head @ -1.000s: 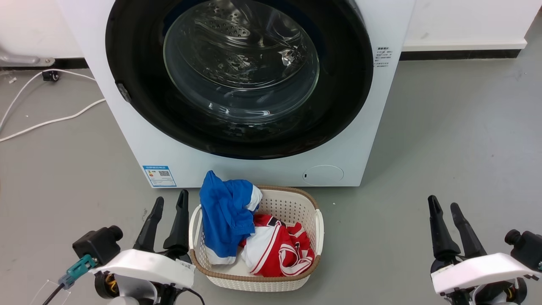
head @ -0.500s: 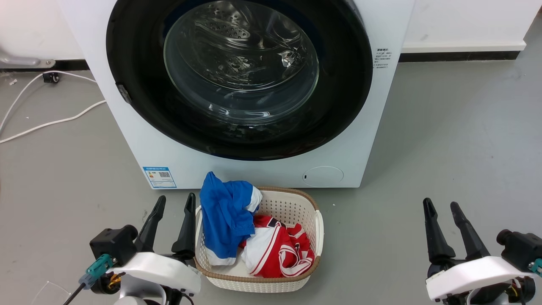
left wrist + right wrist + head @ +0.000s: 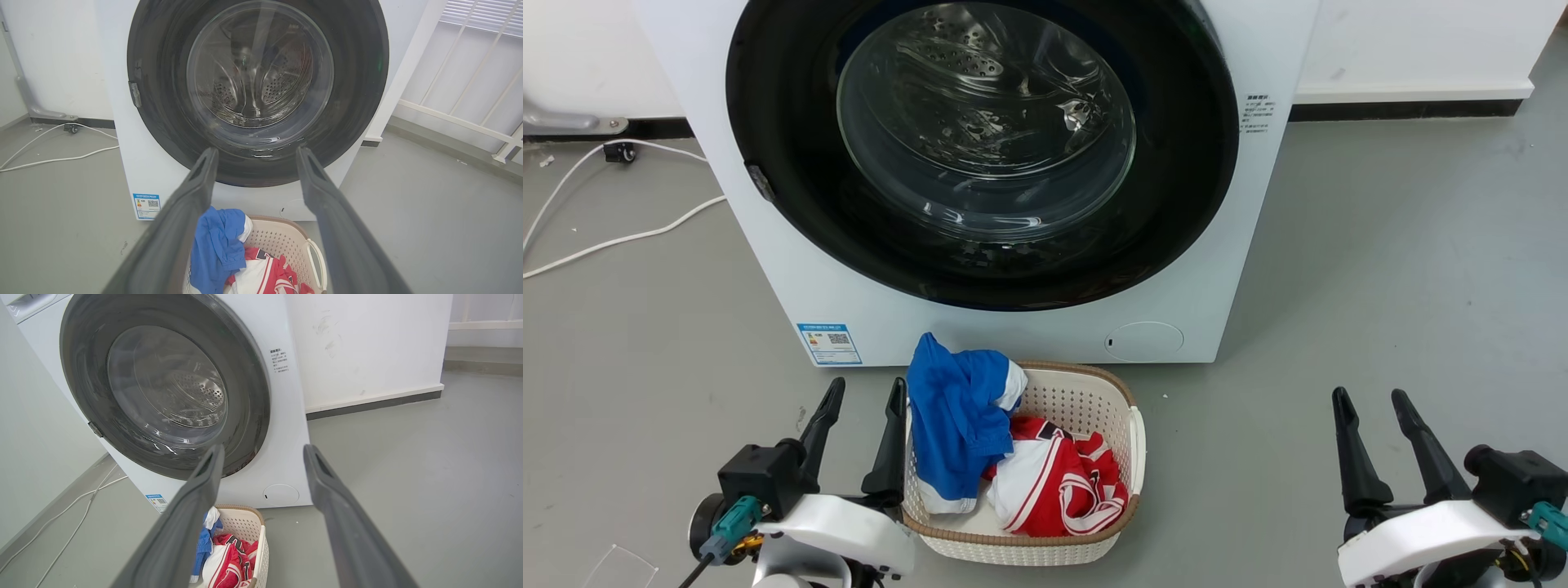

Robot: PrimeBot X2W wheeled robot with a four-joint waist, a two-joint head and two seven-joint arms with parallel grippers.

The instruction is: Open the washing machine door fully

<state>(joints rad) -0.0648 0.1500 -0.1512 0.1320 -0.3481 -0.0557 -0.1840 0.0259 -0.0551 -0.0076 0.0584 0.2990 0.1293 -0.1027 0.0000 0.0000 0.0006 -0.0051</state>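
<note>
Facing the washing machine door (image 3: 984, 139) — closed, well ahead — left gripper (image 3: 867, 385), right gripper (image 3: 1370, 395), both spread wide

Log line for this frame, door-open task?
door: closed, untouched | left end effector: open, empty, beside basket | right end effector: open, empty | phase: pre-approach

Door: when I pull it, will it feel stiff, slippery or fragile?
The door looks rigid and shut flush, so it will probably resist, then swing rather than flex. Its glossy black surface is likely slick; the grey tab at its left edge seems a better hold. The glass centre may be fragile: avoid knocks.
</note>
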